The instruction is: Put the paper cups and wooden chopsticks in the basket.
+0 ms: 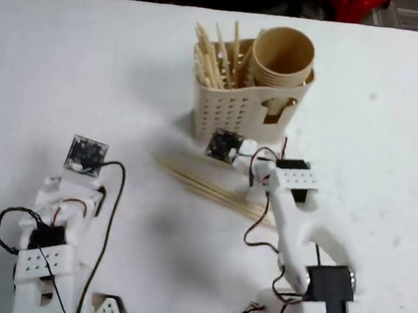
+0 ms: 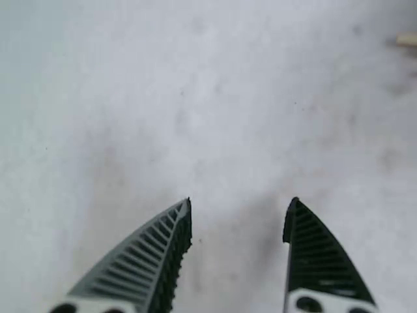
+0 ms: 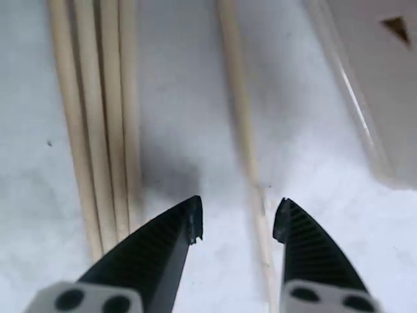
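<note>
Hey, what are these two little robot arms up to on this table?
A cream perforated plastic basket already holds a stack of tan paper cups and several wooden chopsticks. More loose chopsticks lie on the white table in front of it. The right gripper hangs open just over them, holding nothing; the left gripper is open above bare table.

Loose chopsticks [image 1: 206, 184] near basket [image 1: 232, 111]: one end gone under right arm [image 1: 293, 209]. Paper cups [image 1: 281, 56] inside basket: lower halves hidden behind basket wall.
</note>
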Action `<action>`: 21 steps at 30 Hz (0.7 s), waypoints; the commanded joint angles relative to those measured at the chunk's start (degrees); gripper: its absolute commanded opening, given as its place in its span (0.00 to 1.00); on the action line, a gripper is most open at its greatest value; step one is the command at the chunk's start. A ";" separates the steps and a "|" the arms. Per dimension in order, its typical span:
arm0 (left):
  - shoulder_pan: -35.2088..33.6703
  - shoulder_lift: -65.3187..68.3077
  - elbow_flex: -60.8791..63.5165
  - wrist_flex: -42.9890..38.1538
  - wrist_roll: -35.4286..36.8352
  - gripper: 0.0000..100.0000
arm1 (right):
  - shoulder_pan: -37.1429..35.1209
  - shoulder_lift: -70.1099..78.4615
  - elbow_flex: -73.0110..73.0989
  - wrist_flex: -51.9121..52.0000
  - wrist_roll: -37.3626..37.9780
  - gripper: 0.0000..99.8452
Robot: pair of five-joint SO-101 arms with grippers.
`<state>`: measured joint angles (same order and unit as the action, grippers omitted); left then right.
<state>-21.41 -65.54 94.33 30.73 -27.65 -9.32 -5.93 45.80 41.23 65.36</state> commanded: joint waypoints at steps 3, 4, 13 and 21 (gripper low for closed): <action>-0.22 -0.66 -0.26 -1.23 0.26 0.23 | 0.75 3.91 -2.46 -4.70 4.04 0.19; -0.22 -0.66 -0.26 -1.23 0.26 0.23 | 0.75 4.97 -2.46 -4.70 5.01 0.19; -0.22 -0.66 -0.26 -1.23 0.26 0.23 | 0.66 8.75 -5.45 0.13 5.89 0.03; -0.22 -0.66 -0.26 -1.23 0.26 0.23 | 0.40 3.47 -5.36 3.12 -6.33 0.02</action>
<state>-21.41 -65.54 94.33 30.73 -27.65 -8.79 1.98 40.09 42.37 63.34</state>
